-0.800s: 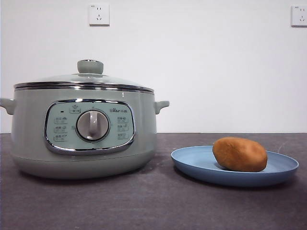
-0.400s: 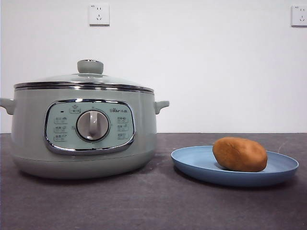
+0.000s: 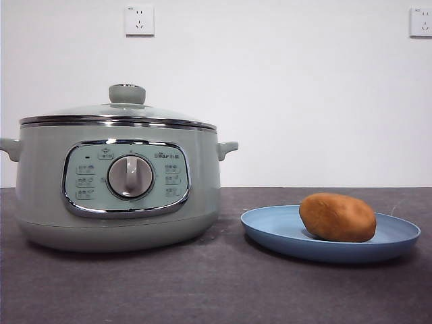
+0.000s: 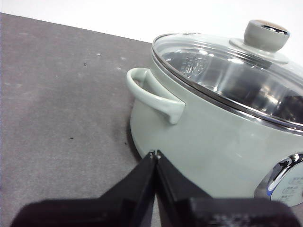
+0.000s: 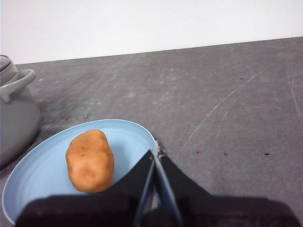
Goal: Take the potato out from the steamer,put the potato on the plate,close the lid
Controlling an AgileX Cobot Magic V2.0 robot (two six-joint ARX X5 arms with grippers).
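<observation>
Steamer (image 3: pixel 118 189): round, pale sage-green, chrome-rimmed control panel with central dial, small side handles; stands upright on the dark table. Lid (image 3: pixel 118 113): domed glass, chrome rim, pale green knob; seated on the steamer, closed. Plate (image 3: pixel 270 229): shallow, light blue, just beside the steamer, apart from it. Potato (image 3: pixel 337 217): oval, brown-orange, matte; lies on its side on the plate, off-centre.
</observation>
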